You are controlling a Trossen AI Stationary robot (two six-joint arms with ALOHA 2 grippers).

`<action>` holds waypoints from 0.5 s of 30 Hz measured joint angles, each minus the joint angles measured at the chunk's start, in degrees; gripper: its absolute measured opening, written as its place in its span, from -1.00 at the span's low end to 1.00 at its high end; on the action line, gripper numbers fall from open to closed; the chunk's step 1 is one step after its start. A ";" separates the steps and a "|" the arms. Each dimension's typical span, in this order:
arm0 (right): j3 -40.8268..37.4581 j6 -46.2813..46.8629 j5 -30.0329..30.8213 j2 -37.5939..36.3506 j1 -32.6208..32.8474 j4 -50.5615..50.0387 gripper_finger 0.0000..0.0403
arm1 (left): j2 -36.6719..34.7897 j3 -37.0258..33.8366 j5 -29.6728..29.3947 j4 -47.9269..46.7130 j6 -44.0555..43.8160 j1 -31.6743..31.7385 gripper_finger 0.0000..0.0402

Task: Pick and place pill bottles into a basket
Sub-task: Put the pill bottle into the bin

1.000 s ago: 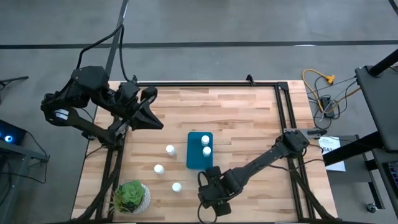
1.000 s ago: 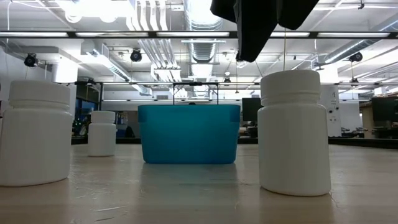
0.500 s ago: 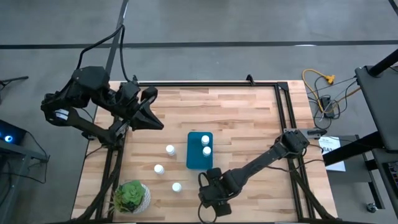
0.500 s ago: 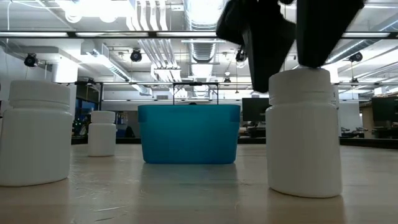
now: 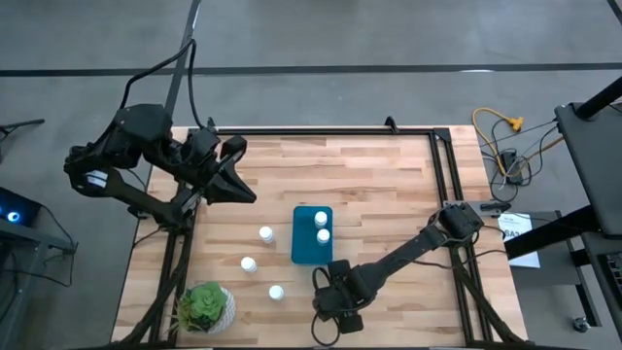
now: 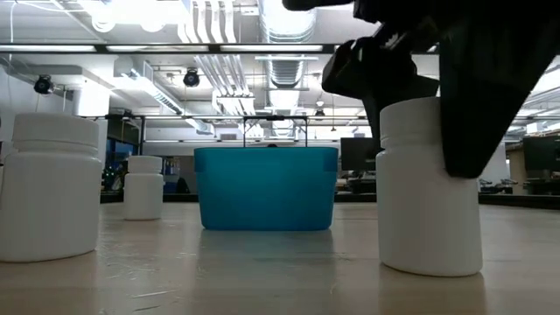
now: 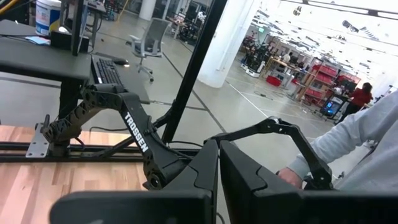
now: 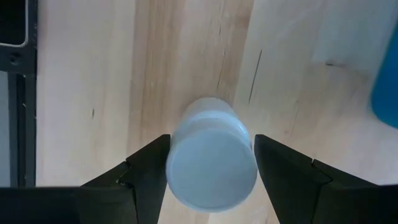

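Right claw is seen lowered over a small white cylindrical plastic pill bottle w/ round cap, near the front edge of the light butcher-block wooden table. Compared w/ a second ago, when the claw hung above the cap in the low view, the dark fingers are now brought down along the bottle's sides. Fingers are spread wide, one on each side of the cap, w/ a thin gap visible on both sides in the right wrist view; bottle not yet pinched, judged still standing upright on the table.

Meaning for the task: approach is judged done, next step is prob. the squeeze, then lift toward the small teal-blue rectangular plastic basket, which sits just beyond the claw.

Two bottles are already seen inside the basket. Three more are left standing on the table on the basket's left side. So approx. a third of the job is judged done.

Left claw is held pressed together, empty, raised over the table's far left corner, waiting. A round white pot w/ green plant is noted at the front left corner, not involved.
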 joint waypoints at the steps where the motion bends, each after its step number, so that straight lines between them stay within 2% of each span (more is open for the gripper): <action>1: 0.00 0.00 0.00 0.00 0.00 0.30 0.11 | 0.00 0.00 0.00 0.00 0.01 0.00 -1.00; 11: 0.18 -0.66 -0.04 -0.09 -0.31 0.65 0.10 | 0.57 0.00 -0.09 0.01 0.02 0.01 -1.00; 15: 0.15 -0.56 -1.07 -0.09 -0.38 0.77 0.01 | 0.87 0.00 -0.08 -0.04 0.02 0.00 -1.00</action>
